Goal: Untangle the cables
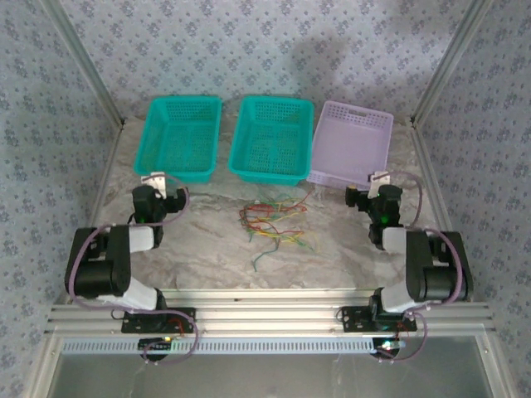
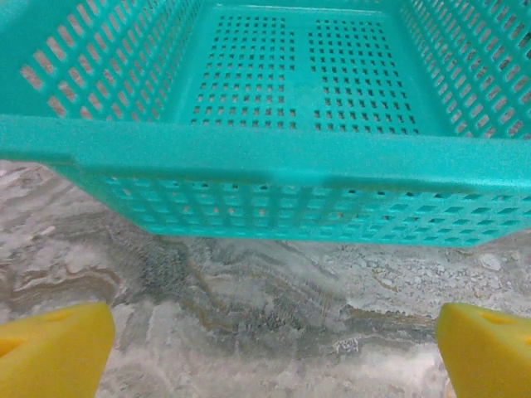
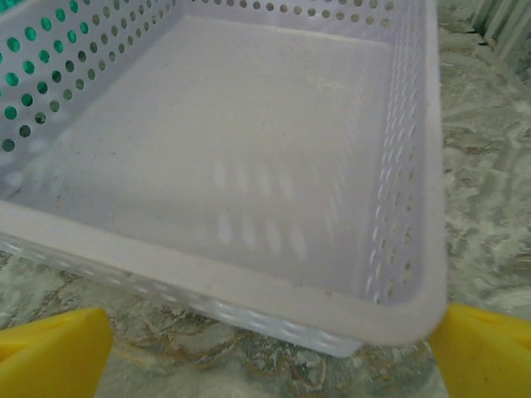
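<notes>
The cables (image 1: pixel 272 220) lie in a loose heap of red, green, yellow and orange strands on the desk (image 1: pixel 207 249), just toward 6 o'clock from the middle teal basket (image 1: pixel 278 101). They sit at about 4 o'clock from my left fingers (image 1: pixel 166 187) and 8 o'clock from my right fingers (image 1: pixel 369 186), well apart from both. Both pairs stand wide and hold nothing.

I judge these strands very light, limp and springy, and apt to slide out of a pinch or drag their neighbours along. I would take one by a free end straying out at the heap's 6 o'clock edge, not by the knotted middle.

Only the top view gives me the heap and all three baskets. My left wrist view faces the near wall of the left teal basket (image 2: pixel 265 153), its floor bare. My right wrist view looks into the lavender basket (image 3: pixel 249 282), also bare.
</notes>
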`<action>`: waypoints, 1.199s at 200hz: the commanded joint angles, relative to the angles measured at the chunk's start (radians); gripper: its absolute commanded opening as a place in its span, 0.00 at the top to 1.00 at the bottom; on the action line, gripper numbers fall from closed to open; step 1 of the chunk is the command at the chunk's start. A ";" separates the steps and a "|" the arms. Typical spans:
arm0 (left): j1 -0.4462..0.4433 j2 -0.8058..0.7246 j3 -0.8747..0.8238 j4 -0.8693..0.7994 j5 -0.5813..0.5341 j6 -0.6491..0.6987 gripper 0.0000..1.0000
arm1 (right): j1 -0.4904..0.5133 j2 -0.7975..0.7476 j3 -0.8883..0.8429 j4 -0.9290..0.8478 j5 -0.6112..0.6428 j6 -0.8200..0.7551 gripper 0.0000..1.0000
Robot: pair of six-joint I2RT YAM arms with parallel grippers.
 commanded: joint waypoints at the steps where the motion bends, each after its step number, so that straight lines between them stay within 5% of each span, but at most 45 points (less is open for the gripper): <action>1: -0.037 -0.108 0.116 -0.221 -0.039 0.033 0.00 | 0.037 -0.172 0.050 -0.128 0.063 -0.025 0.00; 21: -0.091 -0.201 0.146 -0.316 -0.212 -0.104 0.00 | 0.105 -0.291 0.097 -0.245 0.193 -0.020 0.00; 49: -0.106 -0.305 0.218 -0.429 -0.154 -0.212 0.00 | 0.159 -0.388 0.179 -0.374 0.238 0.072 0.00; 75: -0.093 -0.390 0.360 -0.735 -0.288 -0.573 0.00 | 0.135 -0.492 0.241 -0.546 0.186 0.382 0.00; 94: -0.020 -0.460 0.387 -0.832 -0.169 -0.729 0.00 | 0.062 -0.595 0.254 -0.720 0.196 0.762 0.00; 111: 0.038 -0.517 0.361 -0.846 -0.044 -0.878 0.00 | -0.037 -0.672 0.194 -0.600 0.047 0.791 0.00; 133: 0.030 -0.515 0.417 -0.903 0.070 -0.791 0.00 | 0.018 -0.643 0.327 -0.774 0.093 0.647 0.00; 190: -0.207 -0.465 0.576 -1.161 -0.085 -0.544 0.01 | 0.344 -0.582 0.386 -0.915 0.352 0.490 0.00; 240: -0.347 -0.452 0.620 -1.268 -0.186 -0.502 0.00 | 0.580 -0.565 0.416 -1.088 0.479 0.468 0.00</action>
